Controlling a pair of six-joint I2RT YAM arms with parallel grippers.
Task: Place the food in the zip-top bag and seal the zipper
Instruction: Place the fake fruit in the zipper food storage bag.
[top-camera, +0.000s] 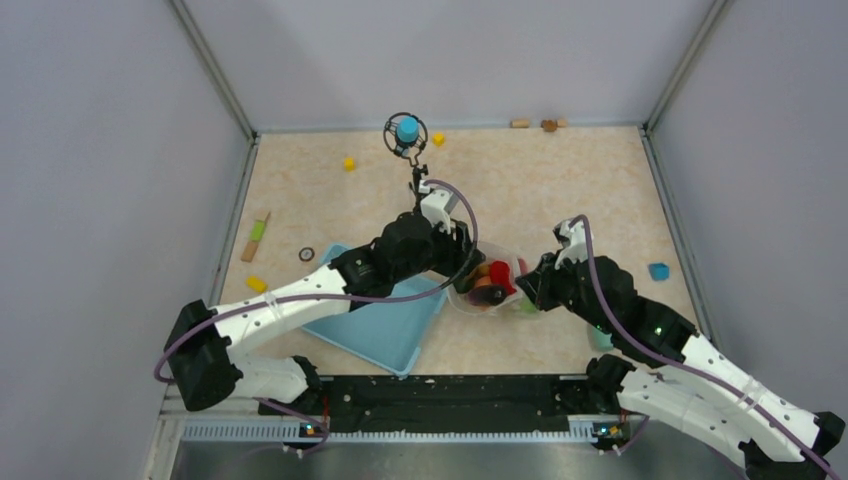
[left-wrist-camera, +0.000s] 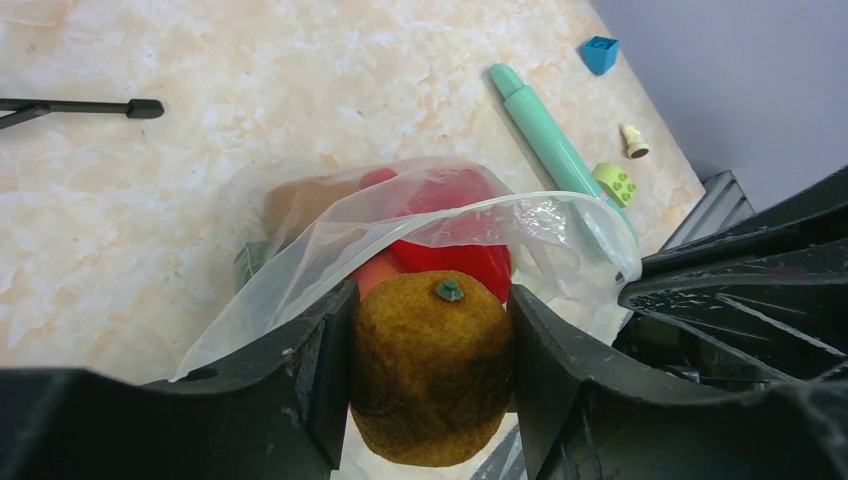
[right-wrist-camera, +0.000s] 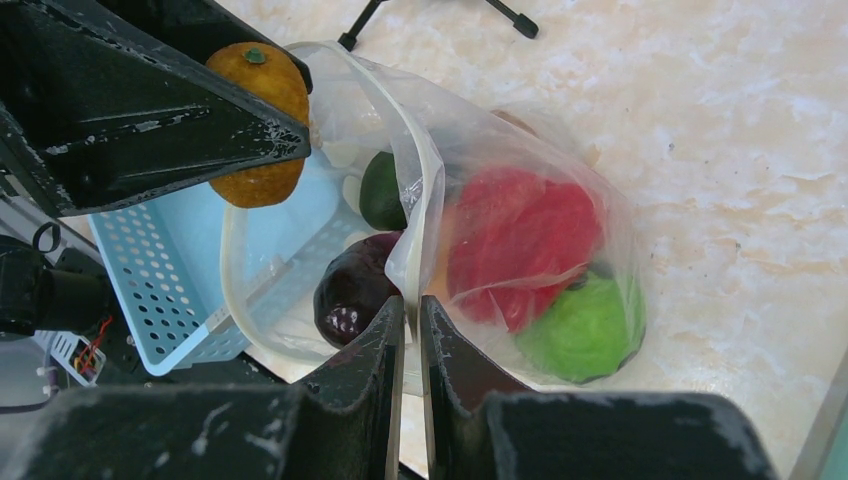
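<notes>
My left gripper (left-wrist-camera: 432, 300) is shut on a fuzzy orange-brown fruit (left-wrist-camera: 430, 365) with a green stem and holds it above the open mouth of the zip-top bag (left-wrist-camera: 330, 235). The fruit also shows in the right wrist view (right-wrist-camera: 260, 110). My right gripper (right-wrist-camera: 412, 310) is shut on the bag's mouth edge (right-wrist-camera: 415, 200) and holds it up. Inside the bag lie a red pepper (right-wrist-camera: 520, 240), a bright green fruit (right-wrist-camera: 585, 330), a dark green piece (right-wrist-camera: 380, 190) and a dark brown piece (right-wrist-camera: 350, 290). In the top view both grippers meet at the bag (top-camera: 497, 285).
The light blue basket (top-camera: 385, 325) lies just left of the bag. A teal pen (left-wrist-camera: 545, 140), a blue block (top-camera: 658, 271), yellow cubes (top-camera: 349, 163), a green-and-orange stick (top-camera: 256, 237) and a small stand with a blue top (top-camera: 407, 130) lie around the table.
</notes>
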